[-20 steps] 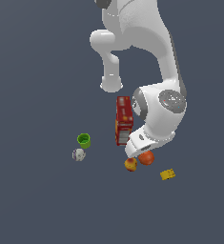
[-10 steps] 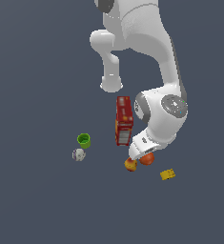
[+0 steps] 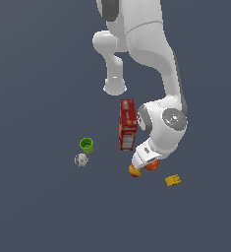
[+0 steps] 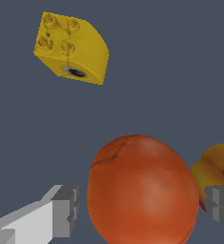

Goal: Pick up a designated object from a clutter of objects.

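The hand [image 4: 142,212] is spread wide, gripping nothing, one finger [image 4: 61,212] on each side of the orange sphere [image 4: 142,190] on the bench [image 3: 38,206]. Close squarely across its widest girth, since the yellow-red fruit [image 4: 218,171] sits just beside it at three o'clock and could catch a finger. The yellow block [image 4: 71,46] lies well apart at eleven o'clock.

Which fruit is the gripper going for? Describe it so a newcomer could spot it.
Start at the tall red box, then drop to the gripper below it. The orange sphere sits between the open fingers. It is plain orange-red and larger than the yellow-and-red fruit touching its side.
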You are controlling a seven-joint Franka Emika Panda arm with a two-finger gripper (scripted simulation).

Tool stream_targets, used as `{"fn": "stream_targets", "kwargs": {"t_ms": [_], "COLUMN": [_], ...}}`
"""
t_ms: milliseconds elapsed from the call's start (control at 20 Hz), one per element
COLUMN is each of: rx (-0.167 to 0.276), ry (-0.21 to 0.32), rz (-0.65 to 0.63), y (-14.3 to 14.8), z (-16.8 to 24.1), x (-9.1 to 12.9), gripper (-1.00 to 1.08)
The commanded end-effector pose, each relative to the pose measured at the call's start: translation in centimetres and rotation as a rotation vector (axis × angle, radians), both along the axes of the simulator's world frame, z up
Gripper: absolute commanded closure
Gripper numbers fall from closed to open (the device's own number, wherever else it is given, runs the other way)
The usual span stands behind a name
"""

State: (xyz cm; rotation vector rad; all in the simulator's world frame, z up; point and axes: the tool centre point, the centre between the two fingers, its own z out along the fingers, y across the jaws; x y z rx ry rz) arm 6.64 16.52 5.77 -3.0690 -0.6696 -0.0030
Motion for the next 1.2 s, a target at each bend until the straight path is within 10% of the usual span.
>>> {"fn": "stream_targets", "kwargs": {"t_ms": [0,150,200,1150], "rx": [-0.001,-0.001,-0.001,0.004], "ry": [0.002,0.002,0.002,-0.016], "rz": [-0.001,-0.001,-0.001,0.001], "y": [-0.1,-0.1,-0.1,-1.1], "z": [-0.9,-1.1,-1.1,0.9], "x": [0.0,0.1,0.1,-0.2], "gripper": [-0.92,-0.92,1.08,1.08]}}
